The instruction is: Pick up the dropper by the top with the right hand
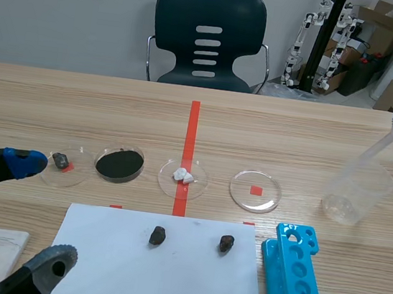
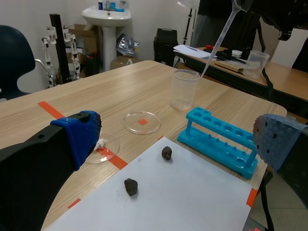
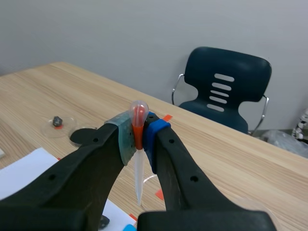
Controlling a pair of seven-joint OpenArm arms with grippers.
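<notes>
so the right fingers [image 3: 121, 139] are pinched on the dropper [image 3: 139, 173] just below its squishy top bulb, which looks feather-light and bendy so gentle squeeze only, and the left fingers [image 2: 79, 134] are spread wide open

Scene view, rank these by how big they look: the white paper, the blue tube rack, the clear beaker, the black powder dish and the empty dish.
Largest to smallest: white paper, blue tube rack, clear beaker; then black powder dish and empty dish, which look alike, so I won't rank those two.
</notes>
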